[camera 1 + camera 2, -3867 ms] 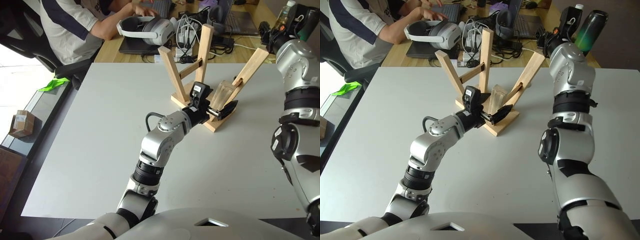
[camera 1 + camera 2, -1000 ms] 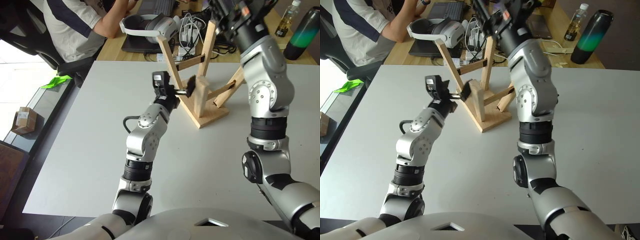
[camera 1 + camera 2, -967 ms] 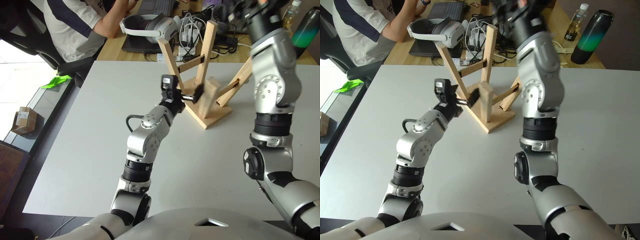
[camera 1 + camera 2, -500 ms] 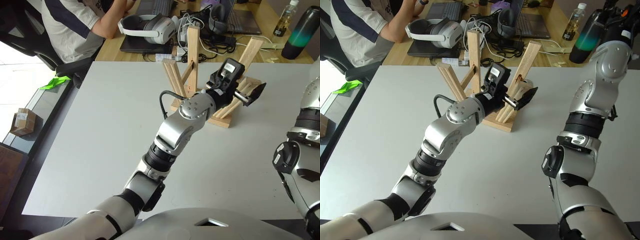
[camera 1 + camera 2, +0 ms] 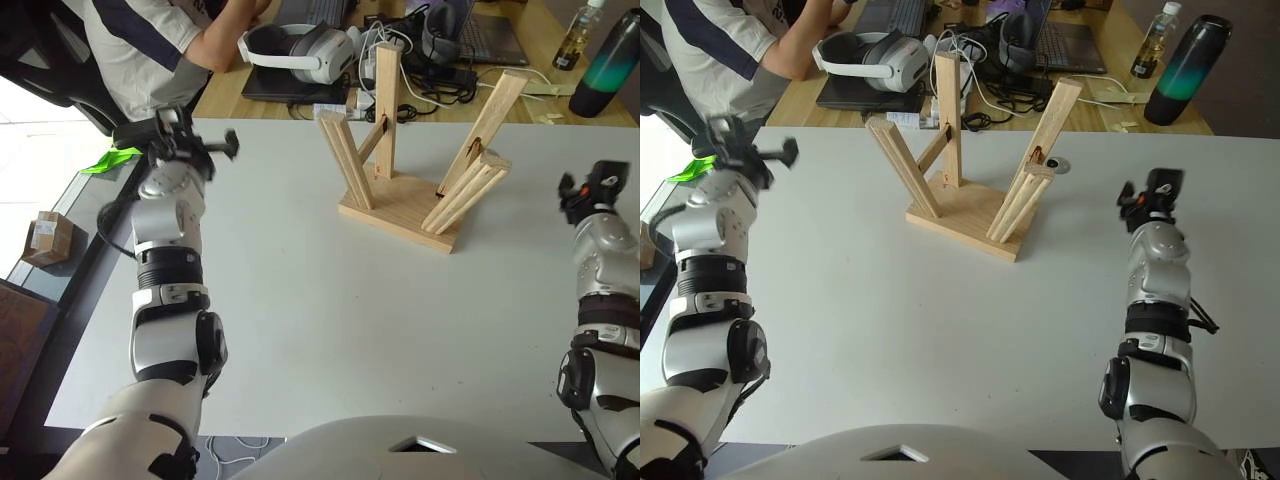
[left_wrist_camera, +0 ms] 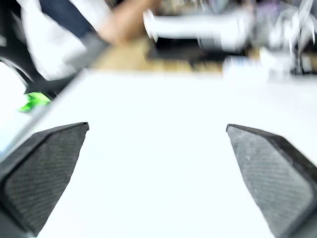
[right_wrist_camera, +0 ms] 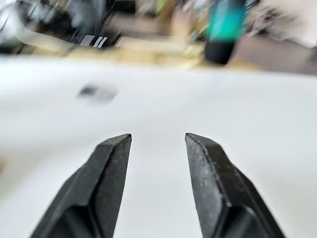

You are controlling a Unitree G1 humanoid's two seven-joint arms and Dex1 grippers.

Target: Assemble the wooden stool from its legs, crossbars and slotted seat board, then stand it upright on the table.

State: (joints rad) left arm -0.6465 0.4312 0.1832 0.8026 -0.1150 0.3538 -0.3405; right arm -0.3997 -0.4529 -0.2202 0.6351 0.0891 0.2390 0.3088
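The wooden stool (image 5: 400,205) rests upside down on the white table (image 5: 300,330), at the back middle. Its seat board (image 5: 965,222) lies flat and its legs (image 5: 898,165) point up, joined by crossbars (image 5: 372,142). Nothing touches it. My left gripper (image 5: 180,138) hangs over the table's far left corner, well clear of the stool, open and empty, with its fingers (image 6: 47,163) spread wide. My right gripper (image 5: 1150,190) is over the table's right side, level with the stool, open with nothing between its fingers (image 7: 111,168).
A wooden desk (image 5: 230,95) behind the table holds a white headset (image 5: 295,45), laptops, cables (image 5: 1005,75) and a green-black bottle (image 5: 1175,70). A small dark round piece (image 5: 1050,163) lies just behind the stool. A person sits at the desk, back left.
My left gripper let go of the stool and swung away to the far left corner. My right arm came down to the right side. The stool now stands free, turned a little.
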